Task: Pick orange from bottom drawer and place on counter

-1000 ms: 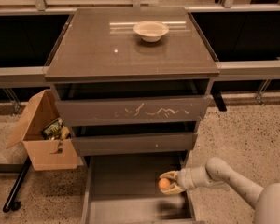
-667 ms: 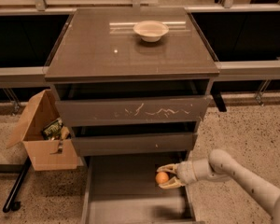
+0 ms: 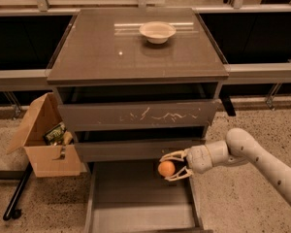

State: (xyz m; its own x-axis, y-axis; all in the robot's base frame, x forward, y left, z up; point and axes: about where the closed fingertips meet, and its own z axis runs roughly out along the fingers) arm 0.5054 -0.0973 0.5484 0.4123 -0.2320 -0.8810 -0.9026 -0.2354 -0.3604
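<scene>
The orange (image 3: pixel 166 168) is small and round, held between the fingers of my gripper (image 3: pixel 168 167). The gripper is shut on it and holds it above the right side of the open bottom drawer (image 3: pixel 136 203), just in front of the middle drawer's front. My white arm (image 3: pixel 252 154) reaches in from the right. The counter (image 3: pixel 102 47) is the glossy grey-brown top of the cabinet, well above the gripper.
A cream-white bowl (image 3: pixel 157 31) stands at the back middle of the counter. The scratched top drawer (image 3: pixel 138 114) and the middle drawer (image 3: pixel 131 149) jut out slightly. An open cardboard box (image 3: pixel 43 140) with items sits on the floor at the left.
The gripper has risen with the orange and moved a little left, now level with the middle drawer's lower edge. The arm is lifted higher.
</scene>
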